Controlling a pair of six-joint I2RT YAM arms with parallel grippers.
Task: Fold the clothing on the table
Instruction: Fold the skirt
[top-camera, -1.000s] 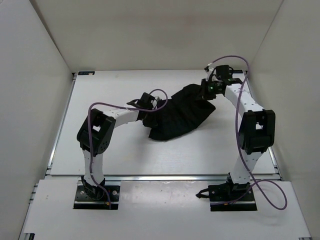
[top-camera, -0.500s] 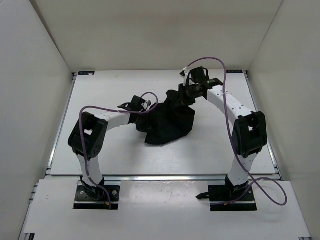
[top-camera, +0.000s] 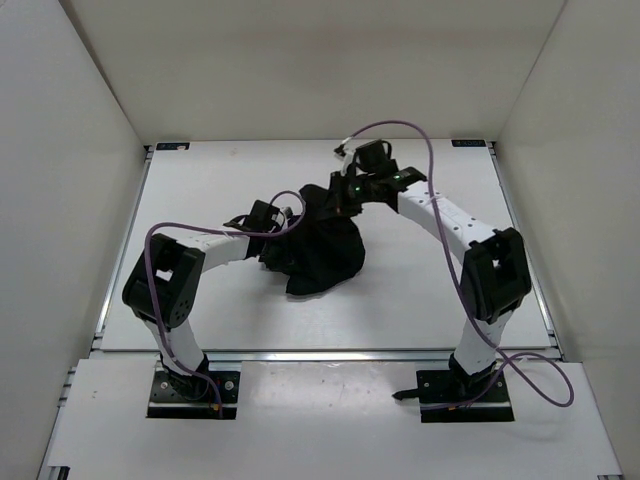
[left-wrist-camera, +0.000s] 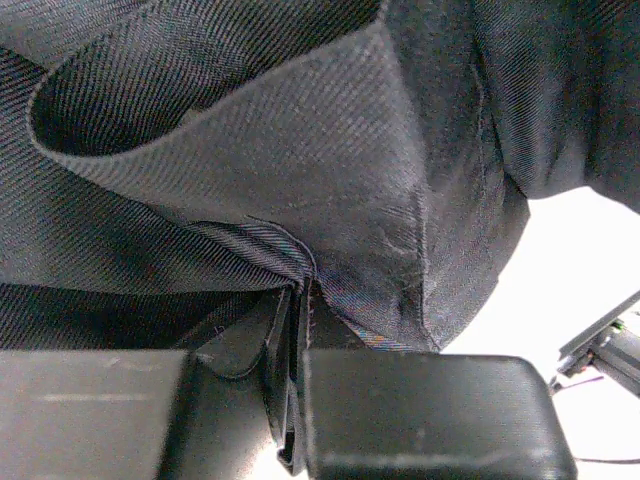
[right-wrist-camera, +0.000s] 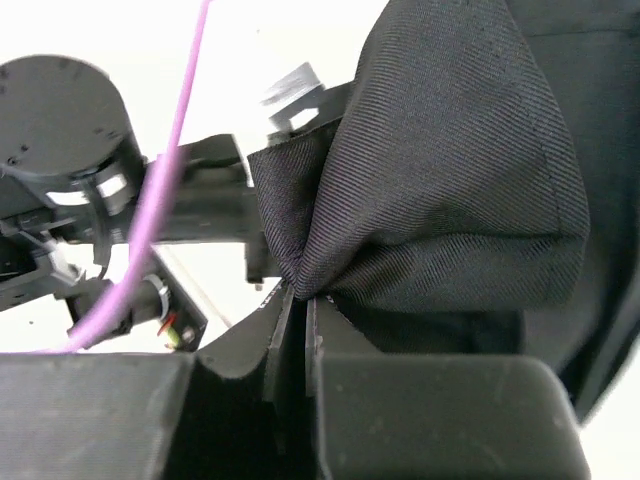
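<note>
The black clothing (top-camera: 325, 248) lies bunched in a heap near the middle of the white table (top-camera: 200, 290). My left gripper (top-camera: 278, 226) is at its left edge, shut on a fold of the clothing (left-wrist-camera: 300, 170), which bunches into the jaws in the left wrist view (left-wrist-camera: 302, 290). My right gripper (top-camera: 337, 196) is at the heap's far top, shut on another pinch of the clothing (right-wrist-camera: 440, 200), the fabric gathered right at its fingertips (right-wrist-camera: 300, 293). The two grippers stand close together, and the left arm (right-wrist-camera: 120, 210) shows in the right wrist view.
White walls (top-camera: 70, 150) enclose the table on three sides. A silver rail (top-camera: 330, 354) runs along the near edge, just beyond both arm bases. Purple cables (top-camera: 400, 128) loop above the arms.
My right gripper has swept left across the table, carrying its edge of the clothing over onto the rest. The garment has drawn into a narrower heap. The left gripper shifted slightly left.
</note>
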